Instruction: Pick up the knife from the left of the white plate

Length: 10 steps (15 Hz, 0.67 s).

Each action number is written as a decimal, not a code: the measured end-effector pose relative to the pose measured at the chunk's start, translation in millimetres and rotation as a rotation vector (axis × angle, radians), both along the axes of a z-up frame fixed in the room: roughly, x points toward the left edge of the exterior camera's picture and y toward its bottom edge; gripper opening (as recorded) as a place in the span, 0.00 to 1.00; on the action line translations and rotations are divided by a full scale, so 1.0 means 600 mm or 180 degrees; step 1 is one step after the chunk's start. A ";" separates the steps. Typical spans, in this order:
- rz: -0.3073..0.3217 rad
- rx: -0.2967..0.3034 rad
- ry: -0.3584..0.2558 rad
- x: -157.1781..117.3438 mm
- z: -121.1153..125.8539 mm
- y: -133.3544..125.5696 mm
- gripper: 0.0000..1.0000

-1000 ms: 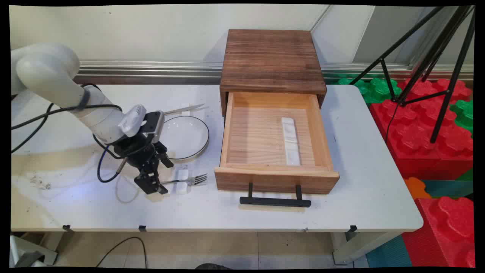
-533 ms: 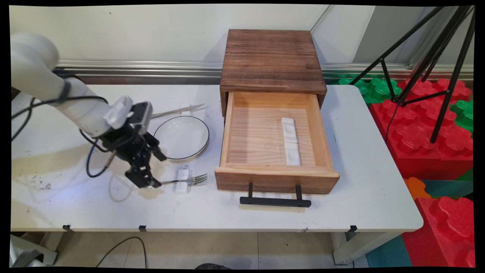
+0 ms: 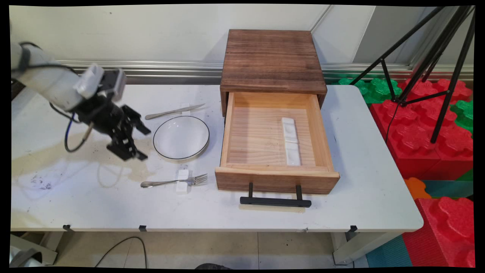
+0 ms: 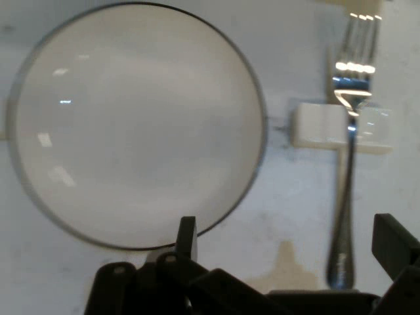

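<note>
Only the wrist part of the arm shows in the main view, cut off at the upper left edge of the frame. In the hand view the far ends of the fork tines end just inside the top edge, and the plate rim lies just inside the left.

Left of centre in the main view the gripper (image 3: 132, 144) (image 4: 282, 239) hangs above the table (image 3: 379, 182) with its fingers spread wide apart and nothing between them. It touches nothing. Just to its right lies the white plate (image 3: 181, 137) (image 4: 134, 125). Below the plate the fork (image 3: 172, 182) (image 4: 348, 164) lies on a small white rest (image 3: 182, 177) (image 4: 315, 125). Above the plate lies a knife (image 3: 174, 111). Further right stands the wooden box (image 3: 271, 60) with its drawer (image 3: 276, 180) pulled open; inside lies a long white piece (image 3: 290, 141).
</note>
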<state>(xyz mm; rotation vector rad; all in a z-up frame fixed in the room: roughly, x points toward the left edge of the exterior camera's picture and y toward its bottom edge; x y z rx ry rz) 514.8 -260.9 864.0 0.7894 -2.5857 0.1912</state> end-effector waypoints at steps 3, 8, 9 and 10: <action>0.0084 -0.0130 -0.0050 0.028 0.036 -0.028 1.00; 0.0162 -0.0313 -0.0227 0.058 0.063 -0.098 1.00; 0.0173 -0.0328 -0.0249 0.061 0.064 -0.108 1.00; 0.0190 -0.0350 -0.0283 0.065 0.064 -0.124 1.00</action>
